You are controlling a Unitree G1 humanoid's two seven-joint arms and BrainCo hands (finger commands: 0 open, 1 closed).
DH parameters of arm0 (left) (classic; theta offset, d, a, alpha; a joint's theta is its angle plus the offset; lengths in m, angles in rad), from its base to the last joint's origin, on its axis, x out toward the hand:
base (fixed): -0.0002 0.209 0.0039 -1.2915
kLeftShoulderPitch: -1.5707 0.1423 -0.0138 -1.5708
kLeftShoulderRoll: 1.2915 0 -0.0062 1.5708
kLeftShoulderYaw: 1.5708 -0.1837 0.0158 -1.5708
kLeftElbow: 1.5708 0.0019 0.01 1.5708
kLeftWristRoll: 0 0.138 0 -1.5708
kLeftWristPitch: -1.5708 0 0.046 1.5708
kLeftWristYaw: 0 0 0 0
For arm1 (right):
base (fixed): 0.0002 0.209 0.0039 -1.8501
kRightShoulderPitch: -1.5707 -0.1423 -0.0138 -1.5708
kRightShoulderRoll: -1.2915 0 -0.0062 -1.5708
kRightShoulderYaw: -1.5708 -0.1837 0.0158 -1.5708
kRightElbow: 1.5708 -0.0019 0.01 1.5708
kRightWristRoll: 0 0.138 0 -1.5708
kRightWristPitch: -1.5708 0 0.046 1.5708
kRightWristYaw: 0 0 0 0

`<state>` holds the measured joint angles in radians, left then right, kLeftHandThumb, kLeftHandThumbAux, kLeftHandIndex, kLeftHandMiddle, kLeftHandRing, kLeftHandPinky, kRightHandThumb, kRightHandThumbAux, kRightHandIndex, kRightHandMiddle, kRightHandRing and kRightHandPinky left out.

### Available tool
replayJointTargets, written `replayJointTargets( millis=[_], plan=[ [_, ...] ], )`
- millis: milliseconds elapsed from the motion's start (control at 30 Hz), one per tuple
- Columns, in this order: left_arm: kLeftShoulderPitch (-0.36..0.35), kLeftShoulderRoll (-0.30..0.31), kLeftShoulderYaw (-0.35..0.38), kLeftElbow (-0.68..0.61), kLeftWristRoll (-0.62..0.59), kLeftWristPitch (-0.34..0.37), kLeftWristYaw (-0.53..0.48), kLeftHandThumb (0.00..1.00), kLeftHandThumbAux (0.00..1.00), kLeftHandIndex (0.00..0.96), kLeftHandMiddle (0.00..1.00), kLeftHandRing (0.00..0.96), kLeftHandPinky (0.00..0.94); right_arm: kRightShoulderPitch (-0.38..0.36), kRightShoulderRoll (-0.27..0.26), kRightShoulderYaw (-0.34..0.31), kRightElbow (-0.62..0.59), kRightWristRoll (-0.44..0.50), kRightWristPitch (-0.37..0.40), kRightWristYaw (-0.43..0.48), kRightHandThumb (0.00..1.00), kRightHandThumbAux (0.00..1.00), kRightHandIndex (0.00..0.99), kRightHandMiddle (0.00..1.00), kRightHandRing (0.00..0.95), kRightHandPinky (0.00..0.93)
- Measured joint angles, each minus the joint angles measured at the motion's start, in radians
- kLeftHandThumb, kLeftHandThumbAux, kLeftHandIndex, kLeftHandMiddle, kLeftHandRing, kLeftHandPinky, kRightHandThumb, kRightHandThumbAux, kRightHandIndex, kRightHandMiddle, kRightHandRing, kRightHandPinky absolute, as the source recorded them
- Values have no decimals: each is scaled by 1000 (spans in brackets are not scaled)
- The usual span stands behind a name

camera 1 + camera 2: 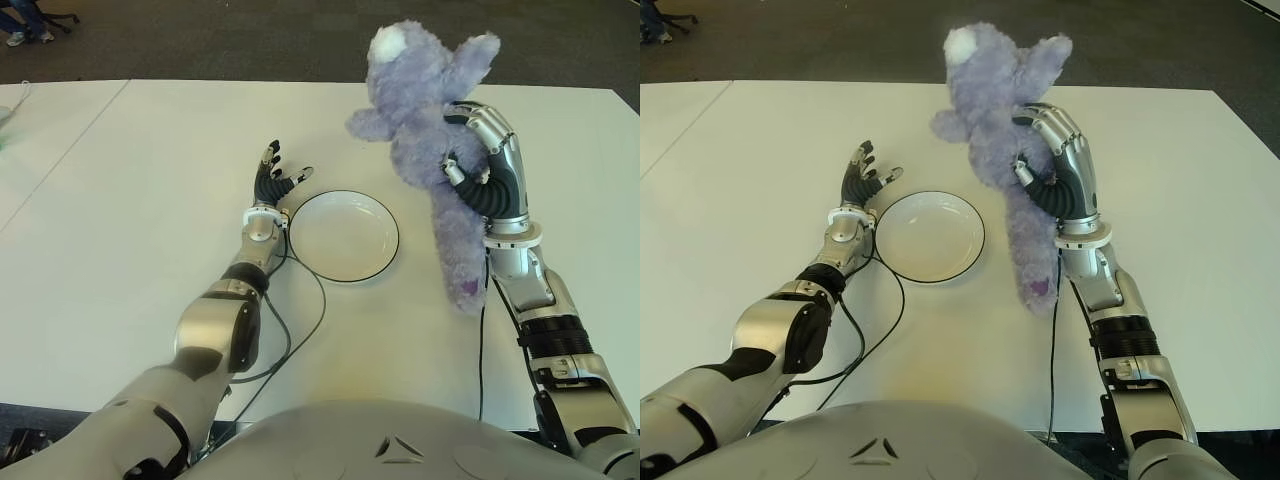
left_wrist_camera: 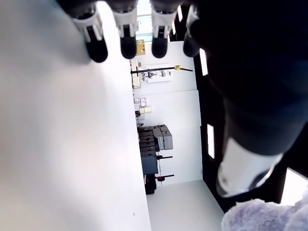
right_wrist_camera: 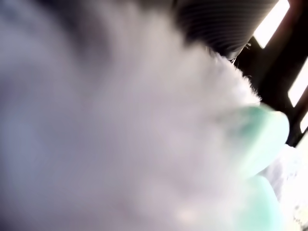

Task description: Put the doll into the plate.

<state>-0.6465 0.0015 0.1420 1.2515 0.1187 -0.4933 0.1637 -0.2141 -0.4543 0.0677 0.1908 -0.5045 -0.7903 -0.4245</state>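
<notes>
Right hand: the right hand (image 1: 478, 160) is lifted above the table and its fingers (image 1: 1040, 120) are curled around the middle of the doll, so it holds the doll firmly.
Doll: the purple plush doll (image 1: 425, 130) hangs in the right hand, above the white table (image 1: 120, 210). Its head with a white patch is above the fingers and 1 long leg hangs down on the inner side of the wrist. The tip of this leg is low near the table, but it is hard to say if it touches.
Right wrist view: it is almost filled with pale purple fur (image 3: 120, 120) pressed very close, so only the dark ribbed thumb of the hand can be seen there, at the top.
Plate: the white plate (image 1: 343, 236) with a dark rim is on the table, to the left of the right hand and lower than the doll. Nothing lies in it.
Left hand: the left hand (image 1: 275, 182) is just beside the left edge of the plate, its fingers (image 2: 127, 41) are stretched and a little spread, and it holds nothing.
Cable: a dark cable (image 1: 310, 320) runs from the left wrist along the near edge of the plate.
</notes>
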Motion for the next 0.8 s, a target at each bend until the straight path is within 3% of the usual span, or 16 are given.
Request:
replayJointTargets(
  millis=[333, 800],
  plan=[
    [0, 0, 0, 0, 0, 0, 0, 0, 791, 56, 62, 68, 93, 0, 4, 44, 31, 80, -90, 136, 716, 710, 439, 846, 861, 861],
    [0, 0, -1, 0, 0, 0, 0, 0, 791, 65, 71, 77, 118, 3, 53, 81, 51, 84, -142, 224, 717, 711, 438, 856, 872, 877]
  ],
)
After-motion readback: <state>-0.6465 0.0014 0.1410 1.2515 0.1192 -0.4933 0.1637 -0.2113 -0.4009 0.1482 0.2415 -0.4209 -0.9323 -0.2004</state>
